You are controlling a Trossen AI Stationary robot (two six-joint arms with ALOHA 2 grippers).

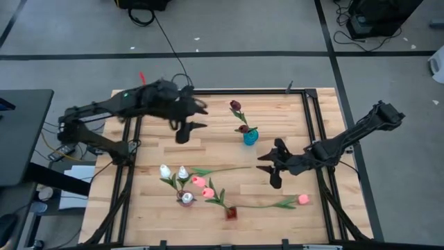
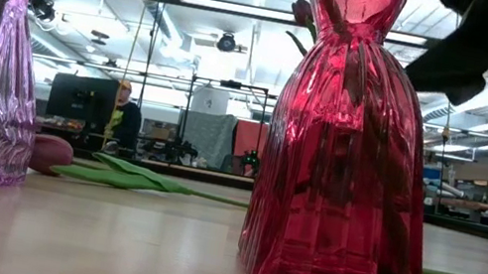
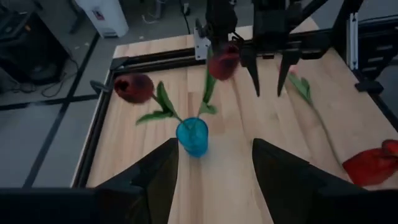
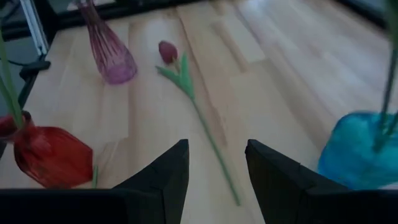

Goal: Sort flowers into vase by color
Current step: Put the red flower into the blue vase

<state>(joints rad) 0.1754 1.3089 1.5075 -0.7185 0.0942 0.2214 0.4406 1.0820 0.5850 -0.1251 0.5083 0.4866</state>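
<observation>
Nearest the table's (image 1: 146, 222) front edge, standing a red vase (image 1: 231, 212) with green stems in it and a pink tulip (image 1: 303, 199) lying to its right, with a purple vase (image 1: 185, 198) holding white tulips (image 1: 173, 171) to the red vase's left. Beyond the red vase, hovering empty with fingers apart, the right gripper (image 1: 268, 164). Farther back, standing a blue vase (image 1: 250, 136) holding maroon tulips (image 1: 236, 106), and hanging left of it, the left gripper (image 1: 192, 120), also spread and empty.
</observation>
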